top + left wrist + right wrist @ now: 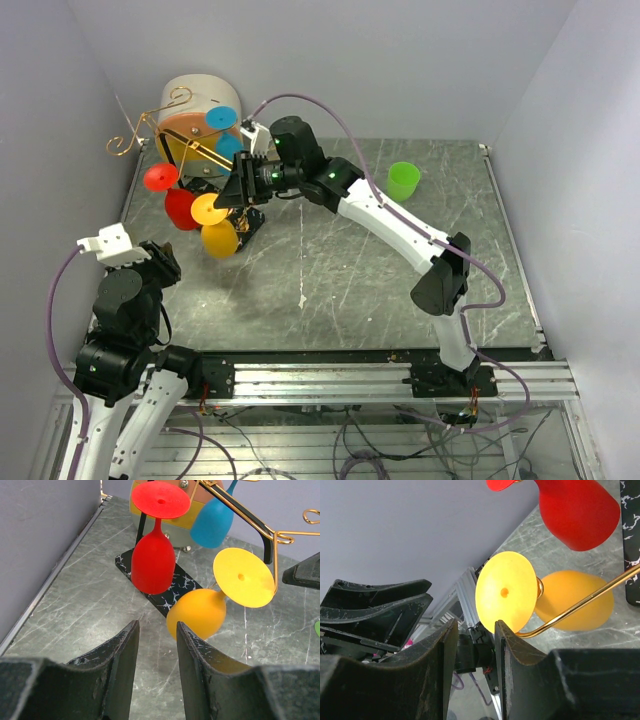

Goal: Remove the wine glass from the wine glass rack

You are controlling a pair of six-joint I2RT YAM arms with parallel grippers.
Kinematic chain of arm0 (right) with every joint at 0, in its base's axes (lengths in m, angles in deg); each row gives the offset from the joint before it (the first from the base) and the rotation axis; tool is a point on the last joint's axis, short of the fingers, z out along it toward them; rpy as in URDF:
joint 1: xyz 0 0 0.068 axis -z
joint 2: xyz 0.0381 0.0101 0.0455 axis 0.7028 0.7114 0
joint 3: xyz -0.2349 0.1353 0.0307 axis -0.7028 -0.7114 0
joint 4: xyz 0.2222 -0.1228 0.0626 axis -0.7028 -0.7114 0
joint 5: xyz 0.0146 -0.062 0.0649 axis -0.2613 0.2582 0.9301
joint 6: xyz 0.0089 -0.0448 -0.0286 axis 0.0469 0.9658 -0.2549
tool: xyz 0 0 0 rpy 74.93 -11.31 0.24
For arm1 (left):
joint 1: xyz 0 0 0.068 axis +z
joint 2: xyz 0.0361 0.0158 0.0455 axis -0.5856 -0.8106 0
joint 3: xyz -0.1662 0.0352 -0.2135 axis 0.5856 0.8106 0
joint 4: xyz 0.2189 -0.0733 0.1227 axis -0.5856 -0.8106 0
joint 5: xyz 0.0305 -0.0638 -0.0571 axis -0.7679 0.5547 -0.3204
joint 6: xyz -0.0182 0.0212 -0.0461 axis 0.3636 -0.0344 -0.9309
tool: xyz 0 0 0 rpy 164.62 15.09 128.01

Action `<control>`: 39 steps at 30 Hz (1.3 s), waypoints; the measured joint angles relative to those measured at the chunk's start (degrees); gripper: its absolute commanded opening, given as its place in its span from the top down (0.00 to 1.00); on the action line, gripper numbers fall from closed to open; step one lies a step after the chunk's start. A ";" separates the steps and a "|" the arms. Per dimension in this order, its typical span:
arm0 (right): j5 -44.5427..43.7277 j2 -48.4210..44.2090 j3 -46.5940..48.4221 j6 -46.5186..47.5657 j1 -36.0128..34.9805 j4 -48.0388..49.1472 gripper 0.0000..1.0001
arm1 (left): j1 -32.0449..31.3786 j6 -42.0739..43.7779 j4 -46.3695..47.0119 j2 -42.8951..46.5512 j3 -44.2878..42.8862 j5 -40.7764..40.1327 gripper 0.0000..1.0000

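The gold wire wine glass rack stands at the back left on a black speckled base. A yellow wine glass hangs upside down at the front end of a rail, with a red glass and a blue glass beside it. My right gripper is open at the yellow glass's foot disc, whose edge is just past the right fingertip. My left gripper is open and empty, high above the table, pointing at the yellow bowl from a short distance.
A cream drum with an orange face stands behind the rack. A green cup sits at the back right. Grey walls close the left, back and right sides. The left arm shows in the right wrist view.
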 measured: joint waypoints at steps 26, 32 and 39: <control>-8.92 3.96 8.52 4.39 -0.37 -4.81 0.61 | 0.00 0.00 0.00 -0.22 0.00 0.00 0.53; -9.01 4.94 8.52 4.74 -0.37 -5.55 0.61 | 0.00 0.00 0.00 -0.22 0.00 0.00 0.53; -9.07 5.68 8.52 4.81 -0.42 -5.90 0.62 | 0.00 0.00 -0.02 -0.22 0.00 0.00 0.53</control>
